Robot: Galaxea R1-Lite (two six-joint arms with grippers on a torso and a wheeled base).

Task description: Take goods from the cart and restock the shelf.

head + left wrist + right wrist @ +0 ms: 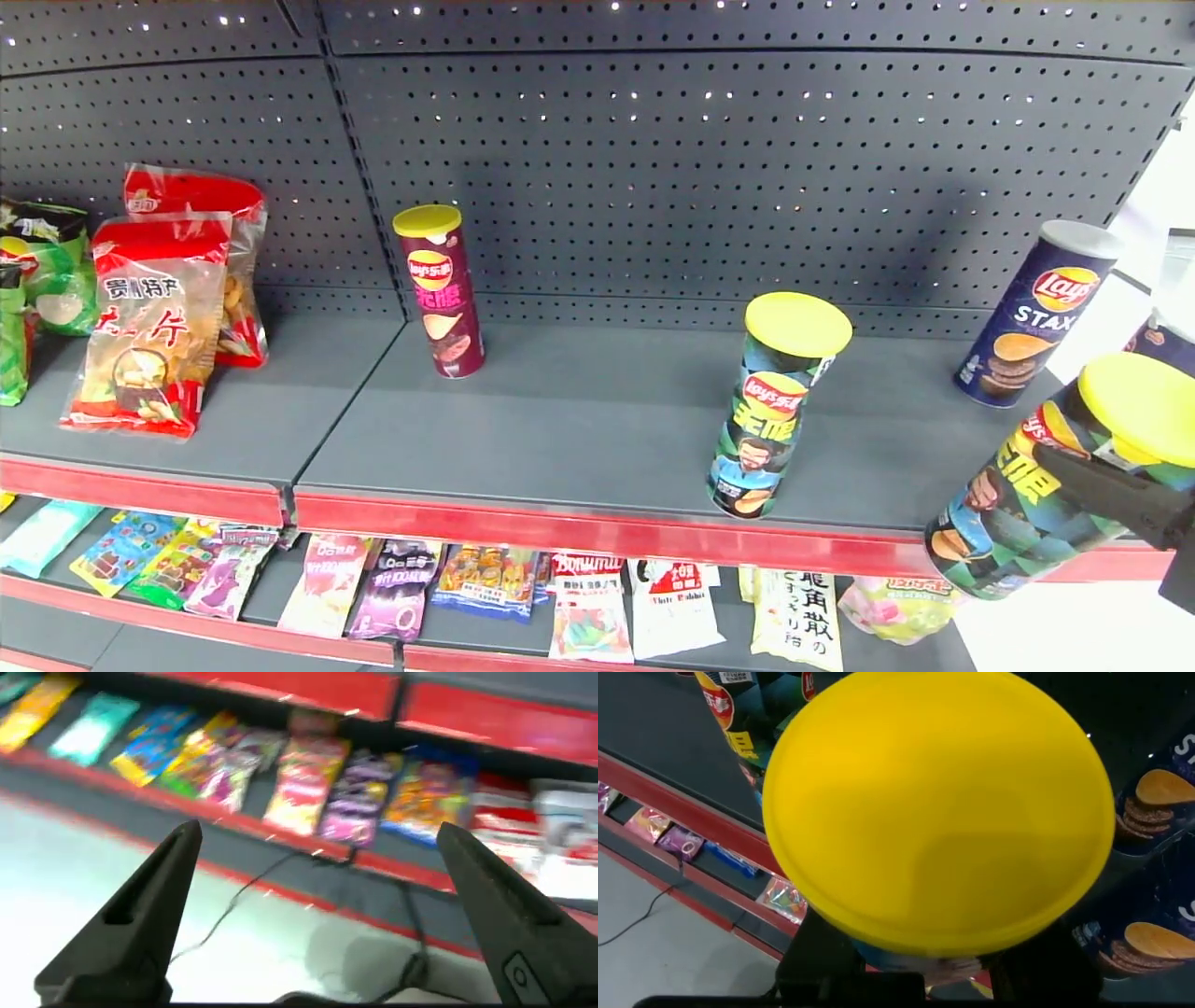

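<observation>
At the lower right of the head view, my right gripper [1106,490] is shut on a green-and-black chip can [1018,495] with a yellow lid [1139,406]. The can is tilted, just in front of the shelf's red front edge [597,532]. In the right wrist view the yellow lid [938,812] sits right above the gripper [934,975]. A matching can [780,401] stands upright near the shelf's front. A maroon can [442,289] stands further back, and a blue can [1036,313] at the far right. My left gripper [318,915] hangs open and empty, low, before the lower shelf.
Red snack bags [154,322] and green bags [37,280] stand on the left shelf section. Several snack packets [401,583] lie on the lower shelf [308,784]. A cable [280,873] lies on the floor. Bare shelf surface [597,420] lies between the maroon and green cans.
</observation>
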